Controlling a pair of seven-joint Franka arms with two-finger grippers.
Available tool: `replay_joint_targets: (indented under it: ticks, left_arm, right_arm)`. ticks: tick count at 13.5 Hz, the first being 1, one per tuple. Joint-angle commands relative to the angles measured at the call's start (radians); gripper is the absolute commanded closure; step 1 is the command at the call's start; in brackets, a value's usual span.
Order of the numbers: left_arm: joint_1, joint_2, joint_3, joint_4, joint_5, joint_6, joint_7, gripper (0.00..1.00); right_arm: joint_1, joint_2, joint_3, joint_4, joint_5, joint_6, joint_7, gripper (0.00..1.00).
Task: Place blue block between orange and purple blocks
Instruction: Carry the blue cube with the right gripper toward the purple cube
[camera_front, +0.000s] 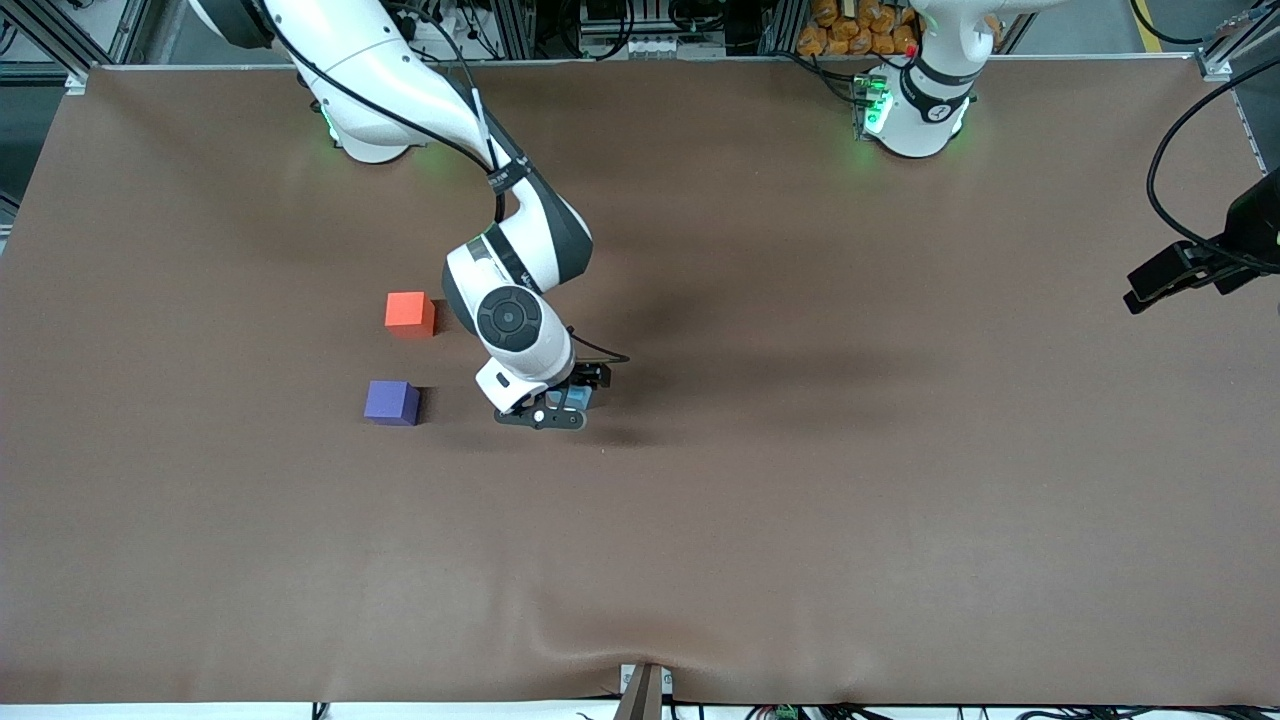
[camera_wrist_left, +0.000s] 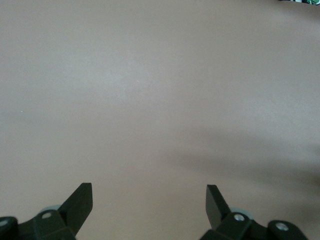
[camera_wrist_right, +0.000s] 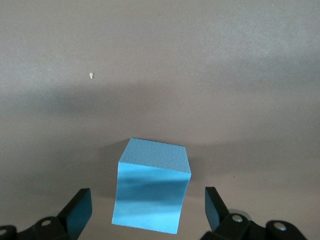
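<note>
The right hand (camera_front: 560, 405) sits low over the desk (camera_front: 800, 500) with its fingers (camera_wrist_right: 77, 210) spread apart on either side of the blue block (camera_wrist_right: 151, 186) — not touching it, as the right wrist view shows. The block seems to rest on the desk, though the front view mostly hides it (only a sliver of blue (camera_front: 577, 400) peeks out). The orange block (camera_front: 409, 312) and purple block (camera_front: 392, 402) stand apart toward the right arm's end, the purple one nearer the front camera. The left hand (camera_wrist_left: 149, 207) waits, open, above bare desk.
</note>
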Motion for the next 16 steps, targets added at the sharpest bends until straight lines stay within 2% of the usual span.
replay_joint_targets:
  ticks: [1, 9, 10, 11, 12, 13, 14, 16]
  left_arm:
    - [0.008, -0.029, -0.022, -0.024, -0.015, 0.011, 0.014, 0.0]
    - [0.007, -0.021, -0.03, -0.024, -0.015, 0.011, 0.014, 0.0]
    - [0.007, -0.021, -0.03, -0.024, -0.015, 0.011, 0.014, 0.0]
    - [0.007, -0.022, -0.03, -0.025, -0.015, 0.01, 0.015, 0.0]
    - [0.007, -0.022, -0.03, -0.025, -0.014, 0.01, 0.015, 0.0]
    - [0.007, -0.022, -0.03, -0.027, -0.014, 0.01, 0.014, 0.0]
    - [0.005, -0.019, -0.03, -0.025, -0.014, 0.011, 0.014, 0.0]
    - [-0.008, -0.012, -0.031, -0.027, -0.014, 0.011, 0.012, 0.0]
  right_arm:
    - [0.017, 0.017, -0.011, 0.001, -0.002, 0.013, 0.022, 0.0]
    - [0.034, 0.047, -0.012, -0.002, -0.005, 0.041, 0.047, 0.0]
    - [0.037, 0.047, -0.014, -0.002, -0.005, 0.041, 0.065, 0.12]
    - [0.039, 0.05, -0.014, -0.002, -0.013, 0.041, 0.083, 0.14]
    - [0.039, 0.05, -0.014, -0.002, -0.027, 0.038, 0.085, 0.24]
    - [0.039, 0.049, -0.014, -0.001, -0.027, 0.035, 0.09, 0.41]
    - [0.039, 0.047, -0.014, 0.001, -0.027, 0.031, 0.088, 0.52]
    - [0.033, 0.04, -0.014, 0.008, -0.028, 0.027, 0.082, 0.54]
